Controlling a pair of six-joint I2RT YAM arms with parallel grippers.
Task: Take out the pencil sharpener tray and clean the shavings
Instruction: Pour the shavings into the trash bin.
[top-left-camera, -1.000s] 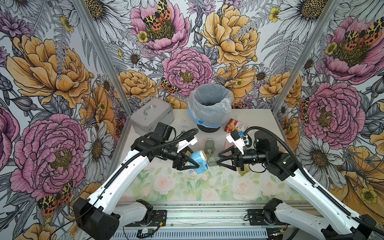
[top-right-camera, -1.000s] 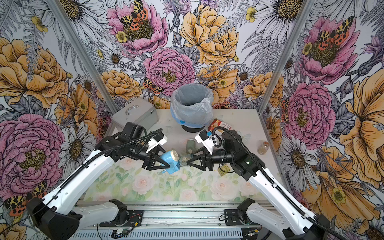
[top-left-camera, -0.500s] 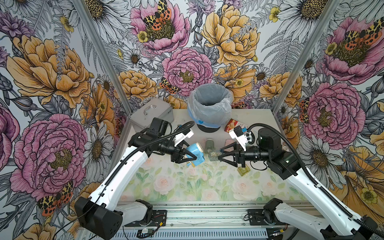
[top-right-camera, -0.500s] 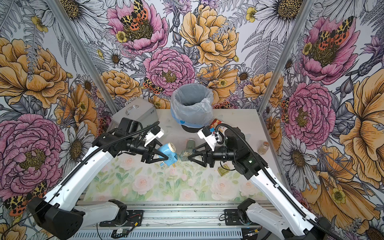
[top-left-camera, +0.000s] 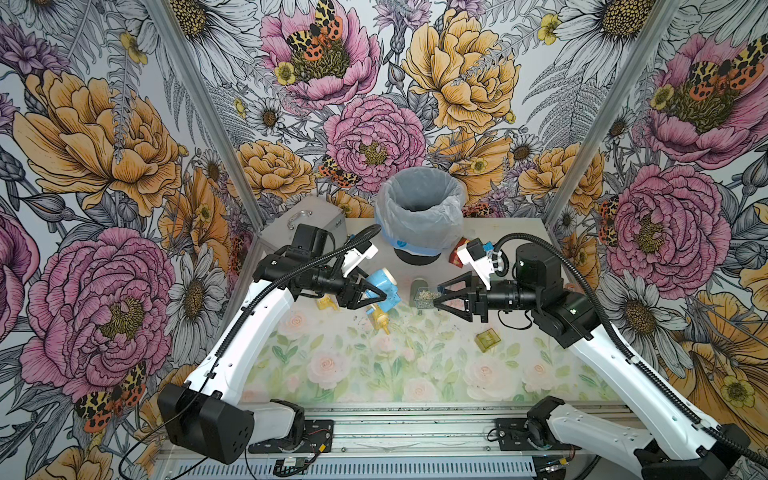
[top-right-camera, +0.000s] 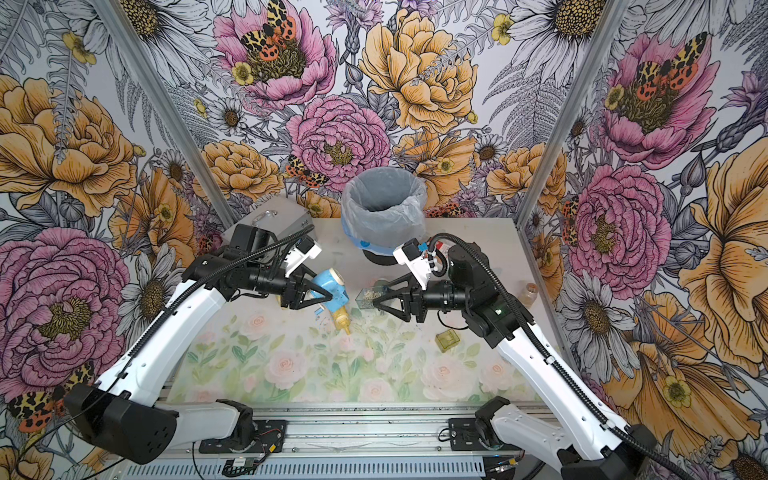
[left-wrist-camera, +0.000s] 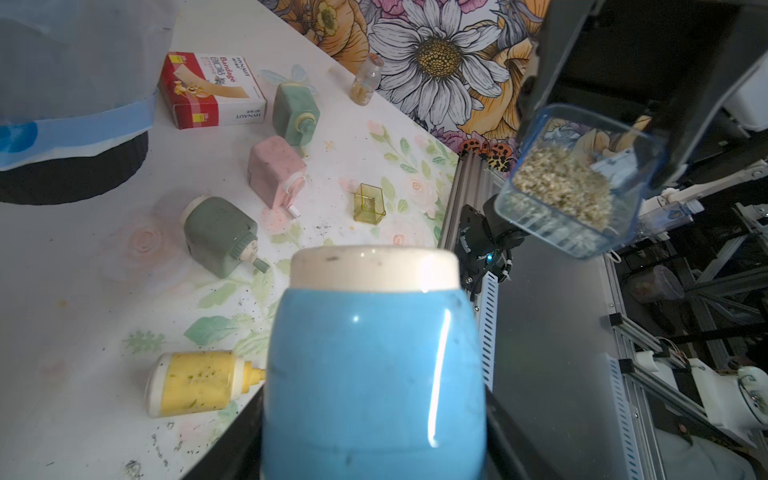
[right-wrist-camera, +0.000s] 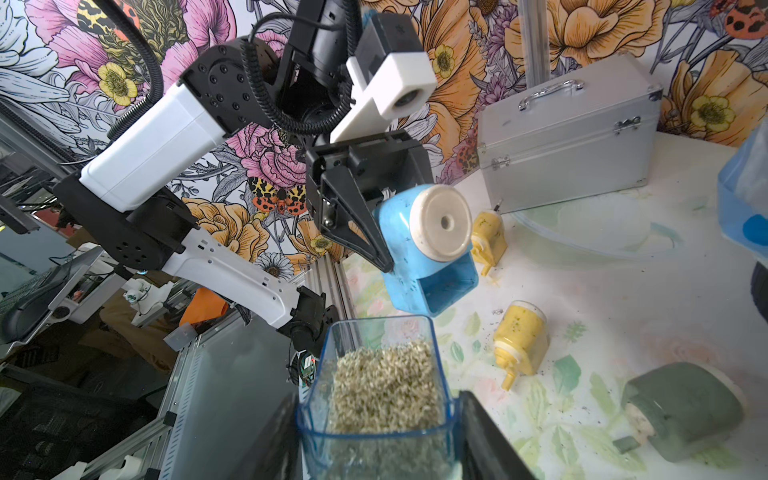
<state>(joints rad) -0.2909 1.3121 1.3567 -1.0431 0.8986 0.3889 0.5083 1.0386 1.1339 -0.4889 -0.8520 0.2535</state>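
Tray (right-wrist-camera: 382, 386): clear, blue-tinted, out of its housing and off the bench (top-left-camera: 519, 237), open mouth up. It is clamped between the fingers of the right tool (top-left-camera: 436, 297) at its rear end, front end projecting past the tips. Shavings (right-wrist-camera: 384, 374) heaped close to the rim.

Blue sharpener (right-wrist-camera: 428, 249): directly ahead of the right tool's tips, near but clear of the tray. It is clamped in the left tool (top-left-camera: 380, 296) and also lifted off the bench, with the empty slot facing the tray.

Bin (top-left-camera: 415, 224): lined, open, off to the flank of the right tool, toward the back wall.

Judgement: extraction done, emptying not yet done.

- Keep the tray level in transit; with the fill this high, any tilt should spill.
- Bring the tray's projecting end over the bin mouth before rolling the wrist.
- Roll slowly, mouth downward, well inside the liner.
- Hold the left tool steady, out of the swing path.

Scattered flecks (left-wrist-camera: 178, 446) lie on the bench beneath both tools, so spillage is a real risk here.
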